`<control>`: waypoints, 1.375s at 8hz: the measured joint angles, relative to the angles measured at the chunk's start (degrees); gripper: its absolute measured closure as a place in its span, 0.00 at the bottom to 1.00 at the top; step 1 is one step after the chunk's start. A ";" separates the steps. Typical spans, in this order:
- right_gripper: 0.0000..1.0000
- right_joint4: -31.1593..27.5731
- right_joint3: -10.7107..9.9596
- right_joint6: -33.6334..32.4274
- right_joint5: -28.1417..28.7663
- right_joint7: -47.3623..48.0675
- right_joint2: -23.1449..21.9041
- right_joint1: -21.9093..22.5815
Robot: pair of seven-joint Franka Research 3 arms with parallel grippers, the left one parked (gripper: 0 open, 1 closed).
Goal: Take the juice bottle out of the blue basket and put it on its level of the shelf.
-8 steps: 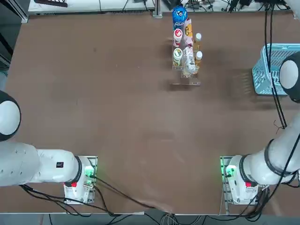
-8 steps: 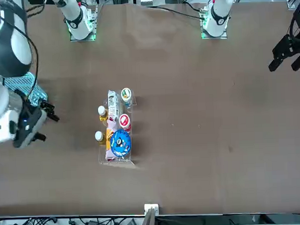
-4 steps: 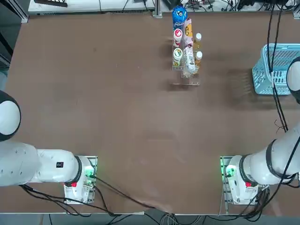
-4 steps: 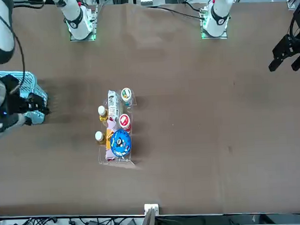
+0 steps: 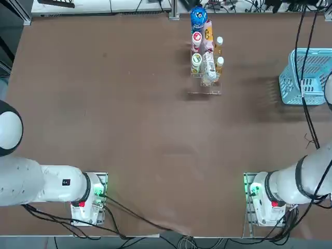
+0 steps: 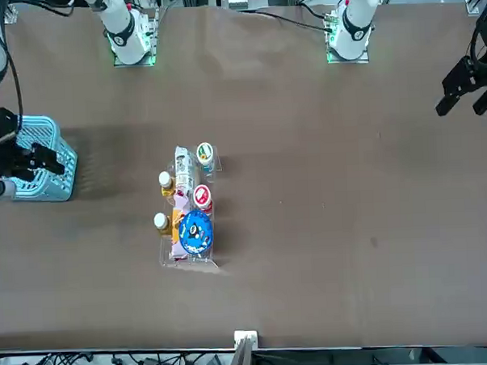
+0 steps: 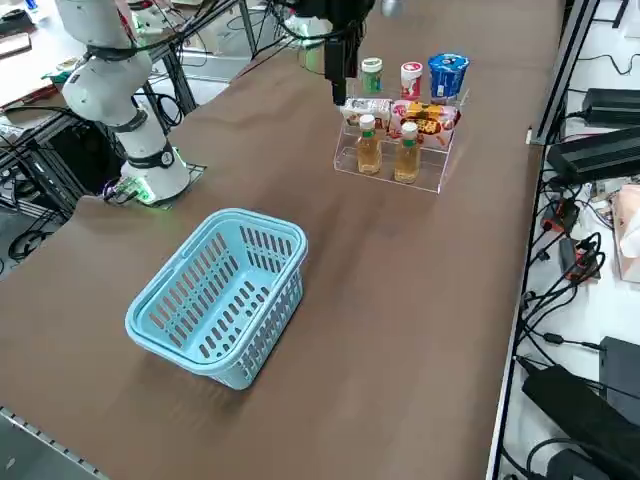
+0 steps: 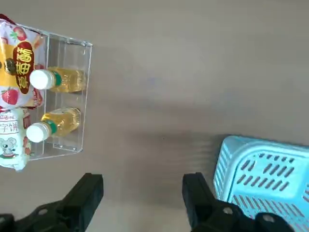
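Note:
Two near-identical juice bottles with white caps stand upright side by side on the lowest level of the clear shelf; I cannot tell which is the task's. The side view also shows both juice bottles there. In that view the blue basket sits apart from the shelf with nothing inside. My right gripper hangs open and empty high above the table, between shelf and basket. In the front view the gripper overlaps the basket.
The shelf's upper levels hold a blue-lidded cup, a red-capped bottle, a green-capped bottle and snack packets. The basket sits near the table's right edge. Cables hang over it from my right arm.
My right arm has swung away from the shelf toward the table's right edge, now overlapping the basket in the front view. The gripper stayed open. Both bottles have not moved.

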 joint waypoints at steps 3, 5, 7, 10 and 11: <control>0.00 -6.21 2.04 -0.12 -0.94 0.73 -7.51 -2.76; 0.00 -9.27 7.83 -0.15 -1.02 4.46 -11.54 -7.11; 0.00 -11.96 12.57 -0.12 -1.15 6.46 -14.77 -9.75; 0.00 -13.94 14.35 -0.13 -1.24 6.77 -17.88 -10.63; 0.00 -14.48 14.46 -0.15 -1.24 6.77 -18.86 -10.72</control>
